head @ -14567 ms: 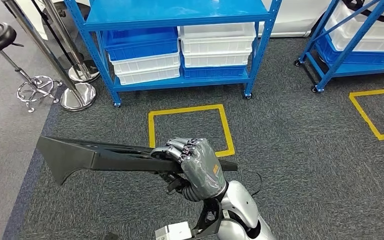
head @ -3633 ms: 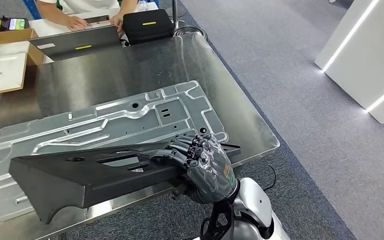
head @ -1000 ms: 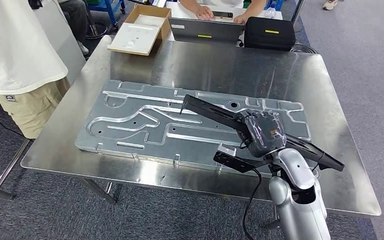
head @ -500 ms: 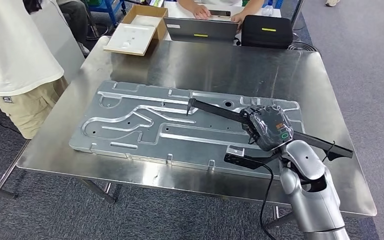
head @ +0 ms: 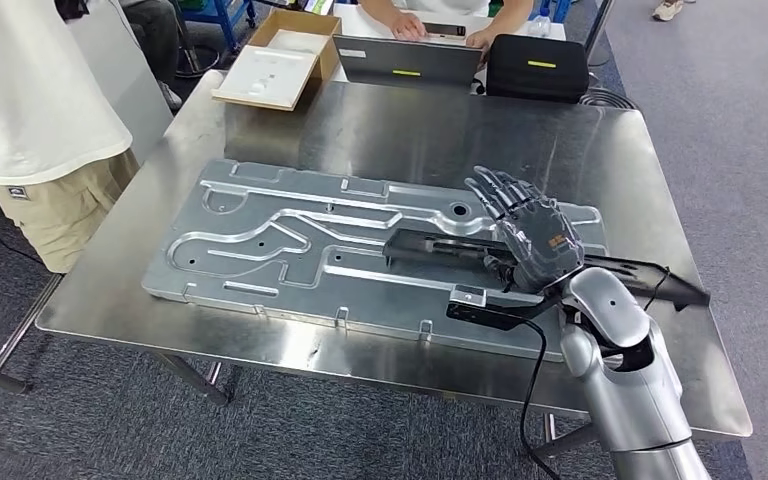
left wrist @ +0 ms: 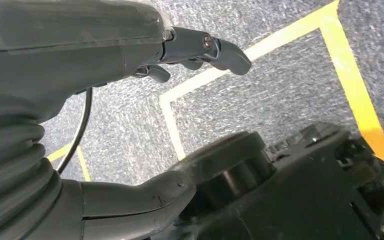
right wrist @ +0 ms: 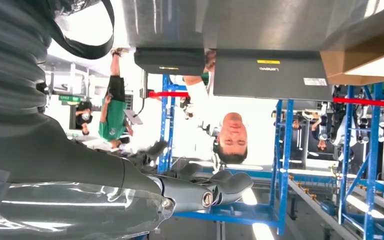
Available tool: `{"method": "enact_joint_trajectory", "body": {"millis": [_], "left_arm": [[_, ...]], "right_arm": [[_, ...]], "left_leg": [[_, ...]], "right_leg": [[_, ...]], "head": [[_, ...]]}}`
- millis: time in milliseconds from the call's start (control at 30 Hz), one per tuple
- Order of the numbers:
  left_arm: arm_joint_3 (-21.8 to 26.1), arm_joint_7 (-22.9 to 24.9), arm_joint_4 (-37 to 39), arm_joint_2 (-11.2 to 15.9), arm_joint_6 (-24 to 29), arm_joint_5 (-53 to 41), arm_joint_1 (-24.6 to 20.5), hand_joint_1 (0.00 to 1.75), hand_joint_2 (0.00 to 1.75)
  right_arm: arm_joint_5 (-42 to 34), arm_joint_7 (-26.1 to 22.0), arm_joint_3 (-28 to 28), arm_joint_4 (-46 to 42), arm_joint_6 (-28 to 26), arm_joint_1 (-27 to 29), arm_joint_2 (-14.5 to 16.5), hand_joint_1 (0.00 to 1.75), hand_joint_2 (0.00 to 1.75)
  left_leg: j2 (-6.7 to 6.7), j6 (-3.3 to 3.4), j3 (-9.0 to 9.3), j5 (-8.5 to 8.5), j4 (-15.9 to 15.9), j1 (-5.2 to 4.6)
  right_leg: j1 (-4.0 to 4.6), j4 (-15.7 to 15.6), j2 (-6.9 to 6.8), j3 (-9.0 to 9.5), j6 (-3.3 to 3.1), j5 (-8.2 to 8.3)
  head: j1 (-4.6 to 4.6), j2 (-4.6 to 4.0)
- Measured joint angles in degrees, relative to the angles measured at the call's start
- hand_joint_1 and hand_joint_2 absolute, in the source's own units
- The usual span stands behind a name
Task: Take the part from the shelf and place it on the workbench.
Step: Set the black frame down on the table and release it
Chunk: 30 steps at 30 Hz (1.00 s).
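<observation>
Head view, nearest first: the silver right arm rose from the lower right of the frame, and the right hand stood at centre right with its fingers spread apart and raised, holding nothing. Directly beneath the hand, the long black part lay flat across the embossed metal panel, its far end reaching past the panel's right edge toward the right of the frame. The panel rested on the steel workbench, which occupied the middle of the frame. At the upper centre, along the workbench's far edge, stood a grey laptop and, just beside it to the right, a black case; an open cardboard box sat at the upper left of centre. A person in a white shirt stood at the upper left, beside the workbench. In the left wrist view, the left hand hung over grey carpet marked with yellow tape, its fingers apart and empty.
</observation>
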Motion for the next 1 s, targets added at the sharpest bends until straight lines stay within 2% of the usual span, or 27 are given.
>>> {"method": "enact_joint_trajectory", "body": {"millis": [33,100,133,167,200,233,300,333,367,400,467,533,600,667,700,733,767,833,867,900,1000], "left_arm": [[0.04,-0.01,0.02,-0.05,0.00,0.05,-0.03,0.00,0.87],[0.08,0.05,0.05,-0.16,0.10,0.57,-0.09,0.00,0.00],[0.08,0.21,0.07,-0.20,0.20,0.99,-0.08,0.00,0.00],[0.09,0.42,0.09,-0.22,0.30,1.40,-0.04,0.00,0.00],[0.09,0.68,0.10,-0.22,0.38,1.70,0.00,0.00,0.00],[0.08,0.94,0.10,-0.23,0.41,1.94,0.04,0.00,0.00],[0.06,1.28,0.11,-0.30,0.47,2.29,0.09,0.00,0.00],[0.05,1.40,0.11,-0.33,0.51,2.44,0.08,0.00,0.00],[0.04,1.50,0.11,-0.37,0.59,2.60,0.08,0.00,0.00],[0.04,1.58,0.11,-0.37,0.70,2.75,0.11,0.00,0.00],[0.02,1.72,0.11,-0.38,0.97,3.04,0.23,0.00,0.00],[0.00,1.91,0.10,-0.39,1.26,3.36,0.33,0.00,0.00],[-0.02,2.13,0.09,-0.40,1.46,3.64,0.37,0.00,0.00],[-0.04,2.50,0.10,-0.40,1.67,4.18,0.46,0.00,0.00],[-0.04,2.81,0.10,-0.40,1.84,4.79,0.54,0.00,0.00],[-0.05,3.16,0.10,-0.40,1.99,5.56,0.64,0.00,0.00],[-0.07,3.49,0.10,-0.40,2.11,6.32,0.74,0.00,0.00],[-0.12,3.90,0.09,-0.39,2.17,7.19,0.88,0.00,0.00],[-0.14,3.98,0.09,-0.40,2.18,7.36,0.91,0.00,0.00],[-0.20,4.06,0.09,-0.40,2.20,7.51,0.93,0.00,0.00],[-0.41,4.61,0.09,-0.45,2.31,8.16,1.13,0.00,0.00]], "right_arm": [[0.00,0.02,0.02,0.02,-0.02,-0.15,-0.14,0.00,1.75],[-0.01,0.14,0.02,0.11,-0.08,-0.28,-0.35,0.00,1.75],[-0.02,0.28,0.02,0.18,-0.13,-0.17,-0.42,0.00,1.75],[-0.02,0.44,0.02,0.25,-0.19,0.05,-0.43,0.00,1.75],[-0.01,0.62,0.02,0.30,-0.24,0.27,-0.42,0.00,1.75],[-0.01,0.78,0.02,0.33,-0.31,0.41,-0.42,0.00,1.75],[-0.01,0.97,0.02,0.26,-0.44,0.51,-0.43,0.00,1.75],[-0.01,1.00,0.02,0.20,-0.50,0.56,-0.43,0.00,1.75],[0.00,1.02,0.02,0.10,-0.54,0.66,-0.43,0.00,1.75],[-0.03,1.04,0.01,-0.01,-0.57,0.81,-0.43,0.00,1.75],[-0.11,1.10,0.00,-0.23,-0.59,1.20,-0.43,0.00,1.75],[-0.18,1.16,-0.01,-0.54,-0.58,1.53,-0.42,0.00,1.75],[-0.19,1.19,-0.01,-0.86,-0.57,1.74,-0.40,0.00,1.75],[-0.18,1.26,-0.01,-0.97,-0.56,2.19,-0.35,0.00,1.75],[-0.17,1.32,-0.01,-0.97,-0.55,2.49,-0.30,0.00,1.75],[-0.15,1.38,-0.01,-0.98,-0.54,2.74,-0.23,0.00,1.75],[-0.14,1.46,-0.02,-1.00,-0.54,2.88,-0.15,0.00,1.75],[-0.13,1.59,-0.05,-1.20,-0.54,2.95,0.00,0.00,1.75],[-0.13,1.65,-0.09,-1.31,-0.54,2.94,0.04,0.00,1.75],[-0.11,1.68,-0.15,-1.39,-0.54,2.96,0.08,0.00,1.75],[-0.05,1.69,-0.28,-1.48,-0.54,3.05,0.22,0.00,1.75]], "left_leg": [[0.02,0.25,0.15,0.26,-0.40,0.18],[0.07,0.50,0.25,0.51,-0.76,0.31],[0.07,0.52,0.20,0.52,-0.73,0.31],[0.06,0.50,0.17,0.50,-0.71,0.30],[0.05,0.46,0.19,0.47,-0.68,0.31],[0.03,0.37,0.24,0.40,-0.61,0.33],[-0.01,-0.02,0.39,0.09,-0.33,0.40],[-0.04,-0.32,0.36,-0.09,-0.08,0.32],[-0.07,-0.64,0.31,-0.20,0.04,0.26],[-0.09,-0.94,0.25,-0.27,0.10,0.18],[-0.12,-1.51,0.28,-0.28,-0.01,0.14],[-0.08,-2.03,0.00,-1.13,0.91,0.25],[-0.05,-2.38,-2.11,-4.09,5.71,0.35],[-0.04,-2.50,-5.90,-7.73,13.81,0.34],[-0.04,-2.44,-7.25,-8.45,16.58,0.33],[-0.04,-2.28,-7.64,-8.04,17.32,0.30],[-0.04,-1.98,-6.75,-6.45,15.39,0.25],[-0.05,-0.96,-2.89,-2.48,7.37,-0.07],[-0.02,-0.53,-1.19,-1.23,3.79,-0.23],[0.01,-0.25,-0.21,-0.68,1.58,-0.42],[0.07,0.03,0.20,-0.36,0.18,-0.48]], "right_leg": [[-0.05,1.34,0.10,-0.53,0.33,-1.00],[-0.42,7.39,0.26,-3.25,0.96,-4.47],[-0.68,11.21,0.29,-5.10,1.26,-6.15],[-0.91,14.08,0.28,-6.53,1.50,-7.05],[-1.12,15.06,0.28,-7.10,1.70,-6.82],[-1.32,13.80,0.27,-6.56,1.84,-5.50],[-1.66,6.18,0.25,-2.89,2.00,-1.56],[-1.62,2.63,0.27,-1.23,1.95,-0.22],[-1.51,0.43,0.33,-0.22,1.74,0.40],[-1.34,-0.24,0.41,0.00,1.47,0.30],[-1.16,-0.16,0.55,-0.20,0.72,0.40],[-1.30,-0.37,0.51,-0.13,-0.05,0.51],[-1.35,-0.53,0.37,-0.03,-0.75,0.58],[-1.04,-0.49,0.27,-0.07,-1.11,0.53],[-0.84,-0.48,0.26,-0.06,-1.20,0.51],[-0.65,-0.46,0.28,-0.01,-1.25,0.48],[-0.47,-0.44,0.33,0.09,-1.30,0.44],[-0.14,-0.43,0.44,0.35,-1.36,0.36],[0.01,-0.38,0.48,0.36,-1.30,0.32],[0.06,-0.33,0.48,0.29,-1.16,0.31],[-0.12,-0.36,0.42,0.13,-0.30,0.35]], "head": [[0.01,-0.01],[0.04,0.01],[0.03,0.01],[0.03,0.01],[0.03,0.00],[0.02,-0.01],[0.02,-0.01],[0.03,0.00],[0.02,0.01],[0.02,0.01],[0.00,0.01],[0.00,0.00],[0.00,-0.01],[-0.01,0.00],[-0.01,0.00],[-0.01,0.00],[-0.01,0.00],[0.00,0.00],[0.00,0.00],[0.01,0.00],[-0.01,0.01]]}}
